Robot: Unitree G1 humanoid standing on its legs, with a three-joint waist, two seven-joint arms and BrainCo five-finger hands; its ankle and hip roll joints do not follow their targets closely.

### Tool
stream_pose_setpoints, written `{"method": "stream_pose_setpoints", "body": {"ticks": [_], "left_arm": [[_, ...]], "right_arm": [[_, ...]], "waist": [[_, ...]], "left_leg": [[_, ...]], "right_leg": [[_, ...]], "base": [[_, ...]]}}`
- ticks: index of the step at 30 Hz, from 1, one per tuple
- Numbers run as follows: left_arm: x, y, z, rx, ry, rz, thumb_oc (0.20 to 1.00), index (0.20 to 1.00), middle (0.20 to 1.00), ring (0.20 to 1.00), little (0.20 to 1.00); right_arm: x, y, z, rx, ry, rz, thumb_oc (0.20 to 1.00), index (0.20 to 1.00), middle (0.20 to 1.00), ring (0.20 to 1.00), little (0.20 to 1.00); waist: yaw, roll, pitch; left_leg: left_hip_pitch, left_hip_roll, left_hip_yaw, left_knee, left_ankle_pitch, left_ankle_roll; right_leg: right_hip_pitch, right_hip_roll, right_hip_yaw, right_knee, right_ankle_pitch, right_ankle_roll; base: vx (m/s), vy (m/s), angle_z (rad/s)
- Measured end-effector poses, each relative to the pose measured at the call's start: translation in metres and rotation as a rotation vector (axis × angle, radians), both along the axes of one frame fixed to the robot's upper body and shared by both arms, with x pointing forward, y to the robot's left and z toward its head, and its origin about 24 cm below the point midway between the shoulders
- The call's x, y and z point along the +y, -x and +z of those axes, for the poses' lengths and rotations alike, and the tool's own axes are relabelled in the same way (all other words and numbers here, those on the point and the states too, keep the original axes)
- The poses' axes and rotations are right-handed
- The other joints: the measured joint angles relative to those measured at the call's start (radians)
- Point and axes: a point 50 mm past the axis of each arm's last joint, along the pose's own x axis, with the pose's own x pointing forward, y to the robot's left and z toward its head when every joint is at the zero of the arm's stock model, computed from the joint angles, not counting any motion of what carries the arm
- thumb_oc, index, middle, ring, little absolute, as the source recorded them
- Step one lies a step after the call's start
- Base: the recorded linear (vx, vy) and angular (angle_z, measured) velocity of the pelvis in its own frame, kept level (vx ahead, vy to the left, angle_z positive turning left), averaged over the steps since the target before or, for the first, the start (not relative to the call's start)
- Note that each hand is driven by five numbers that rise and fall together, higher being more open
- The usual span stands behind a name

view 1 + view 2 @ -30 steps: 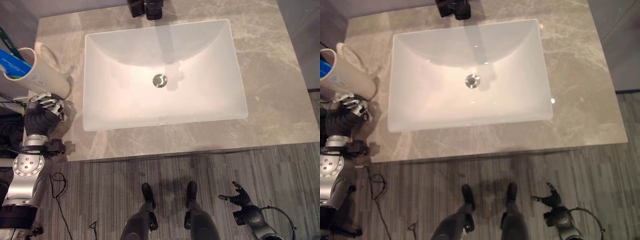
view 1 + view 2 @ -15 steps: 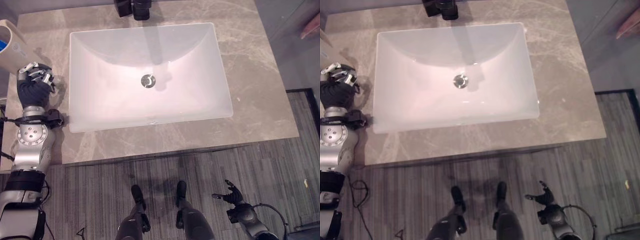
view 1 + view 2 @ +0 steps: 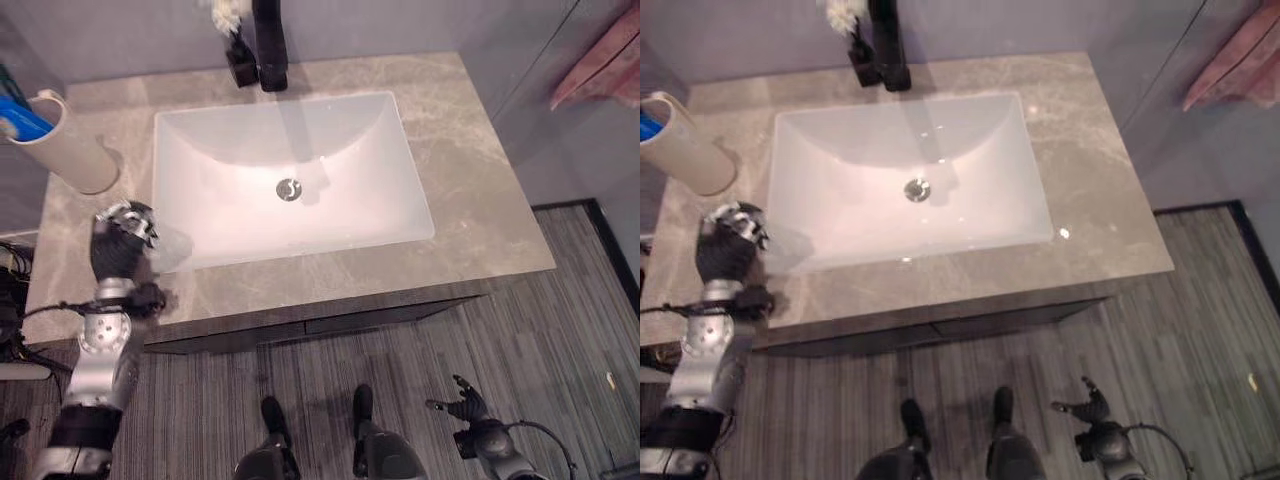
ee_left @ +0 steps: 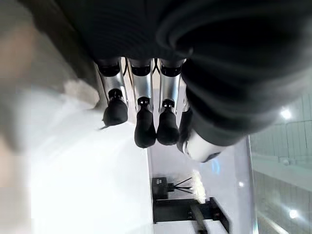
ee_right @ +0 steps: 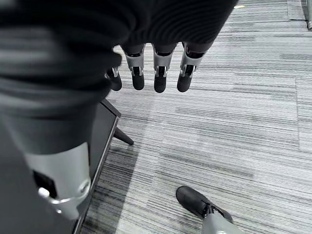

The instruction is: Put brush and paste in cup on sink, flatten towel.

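Observation:
A beige cup [image 3: 68, 148] stands upright on the grey counter [image 3: 480, 200] at its back left corner, with a blue item [image 3: 18, 118] sticking out of its mouth. My left hand [image 3: 118, 242] hovers over the counter by the front left corner of the white sink [image 3: 345, 205], well clear of the cup. Its fingers [image 4: 141, 122] are loosely bent and hold nothing. My right hand [image 3: 466, 408] hangs low over the floor at the lower right with its fingers [image 5: 158, 73] spread and empty. A pink towel [image 3: 600, 65] hangs at the far right, beyond the counter.
A black faucet [image 3: 268, 45] rises behind the sink, with a white fluffy thing [image 3: 224, 12] beside it. The drain [image 3: 289, 189] sits mid-basin. Grey plank floor [image 3: 560, 330] lies in front of and to the right of the counter.
The camera has swung, so the whole picture shifted and the towel came into view. My left hand has drawn back from the cup towards the counter's front. The right hand stays low.

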Motion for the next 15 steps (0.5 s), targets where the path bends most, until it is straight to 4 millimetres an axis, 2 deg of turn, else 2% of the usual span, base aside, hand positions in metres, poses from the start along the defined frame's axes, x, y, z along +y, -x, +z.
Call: {"method": "stream_pose_setpoints", "body": {"ticks": [4, 7, 9, 10, 11, 12, 13, 14, 15], "left_arm": [[-0.003, 0.013, -0.021, 0.066, 0.020, -0.024, 0.200, 0.200, 0.200, 0.200, 0.200], [-0.006, 0.017, -0.029, 0.089, 0.036, -0.036, 0.200, 0.200, 0.200, 0.200, 0.200], [-0.009, 0.016, -0.031, 0.095, 0.029, -0.054, 0.200, 0.200, 0.200, 0.200, 0.200], [-0.010, 0.016, -0.031, 0.095, 0.018, -0.059, 0.200, 0.200, 0.200, 0.200, 0.200], [-0.012, 0.016, -0.033, 0.101, 0.012, -0.069, 0.200, 0.200, 0.200, 0.200, 0.200], [-0.013, 0.016, -0.033, 0.103, 0.012, -0.070, 0.200, 0.200, 0.200, 0.200, 0.200], [-0.012, 0.017, -0.035, 0.109, 0.013, -0.070, 0.200, 0.200, 0.200, 0.200, 0.200], [-0.012, 0.019, -0.043, 0.139, 0.014, -0.064, 0.200, 0.200, 0.200, 0.200, 0.200], [-0.012, 0.022, -0.051, 0.178, 0.015, -0.066, 0.200, 0.200, 0.200, 0.200, 0.200]], "right_arm": [[-0.008, 0.025, -0.007, 0.055, 0.002, -0.062, 1.000, 1.000, 1.000, 1.000, 1.000], [-0.012, 0.032, -0.008, 0.063, 0.002, -0.091, 1.000, 1.000, 1.000, 1.000, 1.000], [-0.016, 0.034, -0.008, 0.067, 0.005, -0.106, 1.000, 1.000, 1.000, 1.000, 1.000], [-0.016, 0.036, -0.008, 0.073, 0.005, -0.107, 1.000, 1.000, 1.000, 1.000, 1.000], [-0.018, 0.039, -0.009, 0.076, 0.006, -0.120, 1.000, 1.000, 1.000, 1.000, 1.000], [-0.018, 0.042, -0.009, 0.080, 0.005, -0.126, 1.000, 1.000, 1.000, 1.000, 1.000], [-0.017, 0.047, -0.011, 0.094, 0.002, -0.131, 1.000, 1.000, 1.000, 1.000, 1.000], [-0.018, 0.059, -0.014, 0.121, -0.007, -0.166, 1.000, 1.000, 1.000, 1.000, 1.000], [-0.017, 0.069, -0.018, 0.152, -0.011, -0.177, 1.000, 1.000, 1.000, 1.000, 1.000]], "waist": [[0.016, 0.017, -0.043], [0.014, 0.036, -0.054], [0.011, 0.058, -0.057], [0.010, 0.059, -0.057], [0.010, 0.072, -0.055], [0.010, 0.070, -0.057], [0.012, 0.066, -0.062], [0.017, 0.062, -0.060], [0.013, 0.063, -0.063]], "left_leg": [[0.028, -0.015, -0.004, 0.000, -0.013, 0.009], [0.048, -0.035, -0.012, -0.001, -0.024, 0.026], [0.065, -0.029, -0.025, -0.001, -0.028, 0.036], [0.072, -0.034, -0.028, -0.001, -0.030, 0.042], [0.092, -0.037, -0.032, -0.001, -0.038, 0.059], [0.101, -0.043, -0.033, -0.001, -0.042, 0.066], [0.102, -0.057, -0.030, 0.002, -0.043, 0.074], [0.093, -0.080, -0.062, 0.027, -0.062, 0.111], [0.105, -0.082, -0.064, 0.019, -0.060, 0.121]], "right_leg": [[0.030, -0.015, -0.005, 0.001, -0.002, 0.010], [0.031, -0.039, -0.013, 0.057, -0.016, 0.024], [-0.003, -0.053, -0.014, 0.169, -0.037, 0.043], [-0.010, -0.059, -0.013, 0.212, -0.038, 0.045], [-0.076, -0.084, -0.003, 0.387, -0.044, 0.056], [-0.119, -0.103, 0.008, 0.477, -0.042, 0.062], [-0.150, -0.125, 0.010, 0.534, -0.037, 0.069], [-0.178, -0.158, -0.003, 0.615, 0.004, 0.075], [-0.210, -0.165, 0.007, 0.644, 0.021, 0.082]], "base": [[-0.02, 0.131, 0.05], [-0.04, 0.199, 0.08], [-0.03, 0.199, 0.13], [-0.02, 0.123, 0.15], [-0.03, 0.216, 0.12], [-0.02, 0.153, 0.17], [-0.01, 0.196, 0.18], [0.04, 0.086, 0.24], [0.07, 0.117, 0.12]]}}
